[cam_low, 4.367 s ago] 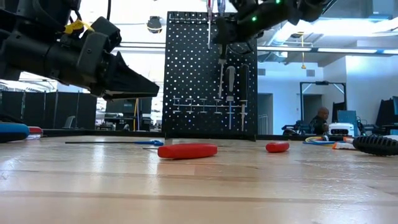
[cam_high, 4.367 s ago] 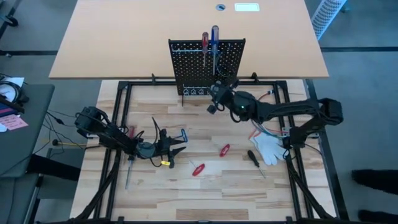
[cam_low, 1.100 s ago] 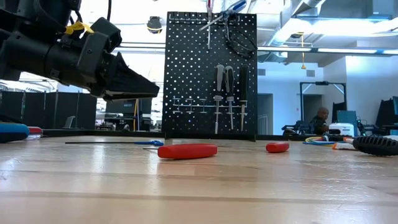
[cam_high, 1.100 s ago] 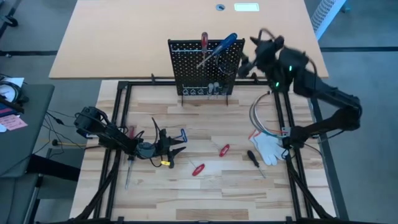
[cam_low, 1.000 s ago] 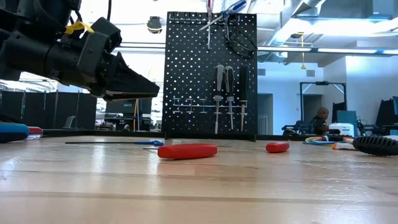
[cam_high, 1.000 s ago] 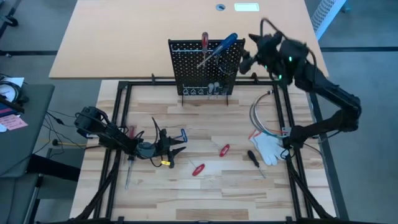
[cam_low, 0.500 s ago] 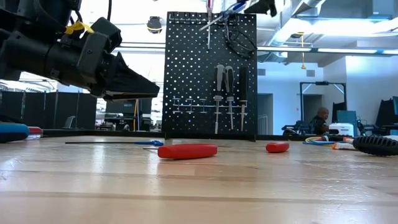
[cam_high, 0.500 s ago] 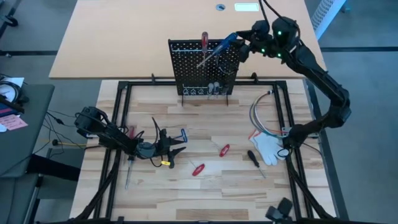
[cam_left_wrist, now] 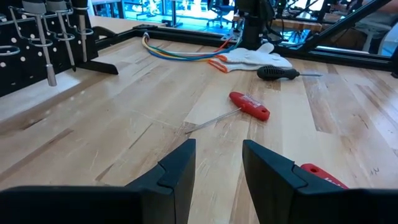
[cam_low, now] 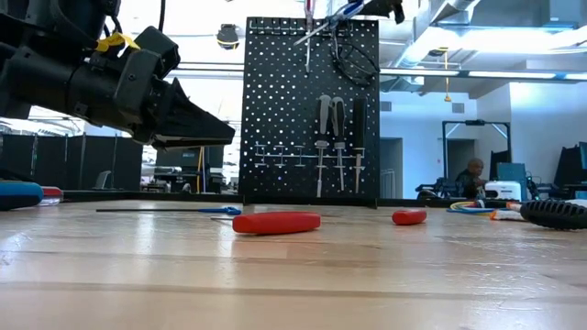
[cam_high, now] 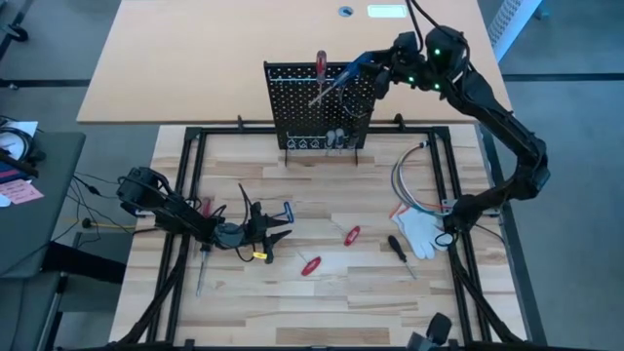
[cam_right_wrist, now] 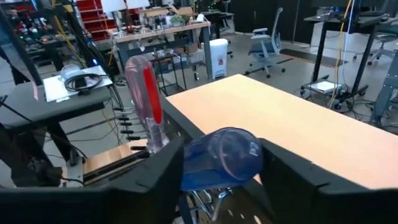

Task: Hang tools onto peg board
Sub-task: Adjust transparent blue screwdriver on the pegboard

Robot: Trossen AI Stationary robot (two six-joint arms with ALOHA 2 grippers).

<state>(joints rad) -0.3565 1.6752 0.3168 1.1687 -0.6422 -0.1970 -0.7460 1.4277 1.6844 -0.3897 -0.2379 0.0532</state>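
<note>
Fingers of the right gripper (cam_right_wrist: 217, 180) stand on both sides of the blue-handled screwdriver (cam_high: 348, 73), whose round handle end fills the space between them in the right wrist view. They look near to the handle, but I cannot tell if they press it already or only frame it. This screwdriver leans crooked across the top edge of the peg board (cam_high: 292, 107), so I judge it is not seated well and the right gripper is there to correct it. Just beside the fingers, on the far side of the blue handle, a red-handled screwdriver (cam_high: 320, 66) stands upright in the top of the board.

Lower on the board, well below the fingers, several slim tools (cam_low: 337, 137) already hang in a row.

The left gripper (cam_left_wrist: 214, 165) waits low over the table with its fingers apart and nothing between them. In front of these fingers lies a red screwdriver (cam_left_wrist: 250, 106); another red tool (cam_left_wrist: 324, 176) lies just beside one finger. Farther from them are a black-handled screwdriver (cam_left_wrist: 278, 73) and the white glove (cam_left_wrist: 256, 57).

My judgement: the task is perhaps half done. A part of the tools hangs, one needs correcting, and some tools on the table are left to hang.
</note>
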